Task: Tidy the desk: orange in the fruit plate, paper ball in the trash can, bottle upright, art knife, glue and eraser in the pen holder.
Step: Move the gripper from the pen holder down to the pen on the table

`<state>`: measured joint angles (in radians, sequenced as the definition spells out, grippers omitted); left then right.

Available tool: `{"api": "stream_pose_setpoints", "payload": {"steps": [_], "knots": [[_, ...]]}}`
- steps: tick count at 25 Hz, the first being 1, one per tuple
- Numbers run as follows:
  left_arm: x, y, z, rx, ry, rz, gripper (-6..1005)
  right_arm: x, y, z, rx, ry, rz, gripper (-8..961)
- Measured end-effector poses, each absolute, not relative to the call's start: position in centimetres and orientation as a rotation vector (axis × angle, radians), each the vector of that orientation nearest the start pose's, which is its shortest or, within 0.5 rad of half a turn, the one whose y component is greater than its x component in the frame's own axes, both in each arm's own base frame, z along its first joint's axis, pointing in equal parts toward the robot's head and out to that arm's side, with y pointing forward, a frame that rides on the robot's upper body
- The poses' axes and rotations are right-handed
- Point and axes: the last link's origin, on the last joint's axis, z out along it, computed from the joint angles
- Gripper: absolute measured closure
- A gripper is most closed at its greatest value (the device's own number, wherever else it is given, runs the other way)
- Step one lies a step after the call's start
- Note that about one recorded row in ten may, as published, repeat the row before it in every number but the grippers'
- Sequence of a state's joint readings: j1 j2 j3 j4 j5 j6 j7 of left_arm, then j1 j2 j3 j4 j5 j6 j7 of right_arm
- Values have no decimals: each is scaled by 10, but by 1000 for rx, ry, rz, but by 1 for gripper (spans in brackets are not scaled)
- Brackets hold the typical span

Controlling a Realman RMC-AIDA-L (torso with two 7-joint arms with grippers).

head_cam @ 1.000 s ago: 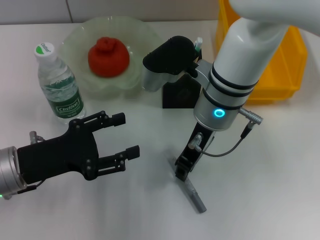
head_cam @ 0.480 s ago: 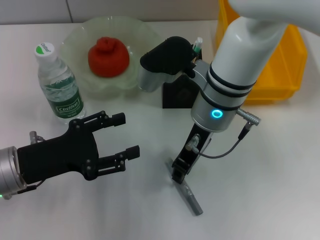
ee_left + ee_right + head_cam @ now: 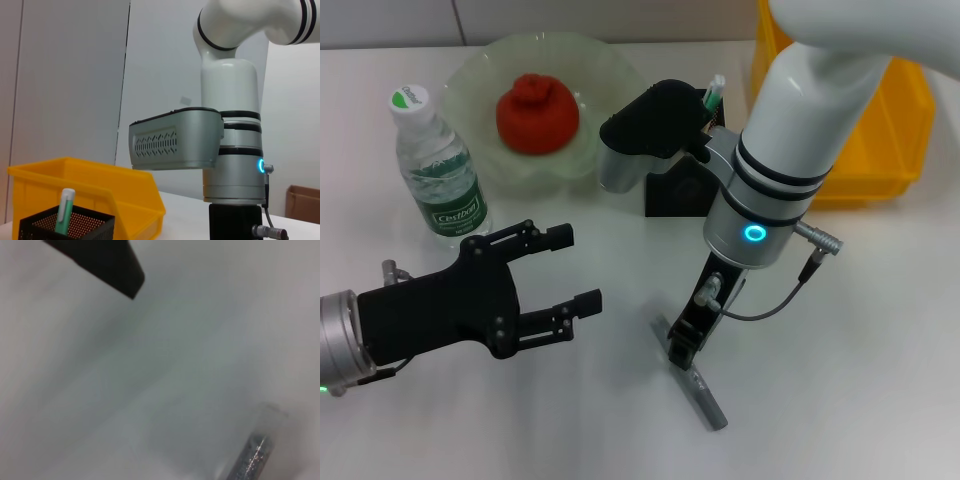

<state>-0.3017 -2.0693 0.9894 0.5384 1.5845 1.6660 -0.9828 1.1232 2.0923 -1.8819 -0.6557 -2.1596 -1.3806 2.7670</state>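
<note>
A grey art knife [image 3: 695, 385] lies flat on the white desk, and its tip shows in the right wrist view [image 3: 255, 457]. My right gripper [image 3: 681, 345] is down on the knife's far half. My left gripper [image 3: 575, 268] hovers open and empty at the front left. The orange [image 3: 537, 112] rests in the pale green fruit plate [image 3: 610, 75]. The bottle [image 3: 438, 170] stands upright beside the plate. A green and white glue stick [image 3: 714, 92] [image 3: 64, 210] stands in the black mesh pen holder [image 3: 682, 190] [image 3: 65, 227]. The paper ball and the eraser are out of view.
A yellow bin [image 3: 880, 130] [image 3: 100, 195] stands at the back right, behind the pen holder. My right arm's white forearm [image 3: 790, 150] reaches over the pen holder and hides part of it.
My right gripper has shifted slightly to the left, and the art knife's near end has moved left with it. The left arm has stayed still.
</note>
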Motion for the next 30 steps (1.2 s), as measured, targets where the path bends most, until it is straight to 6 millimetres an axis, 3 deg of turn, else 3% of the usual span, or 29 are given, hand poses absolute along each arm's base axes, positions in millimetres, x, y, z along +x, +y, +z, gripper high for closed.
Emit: {"api": "stream_pose_setpoints", "payload": {"steps": [30], "knots": [[-279,256,-23,-2670,-348,-1008,214,109,343,-124,-2817,995,-865,695]]}}
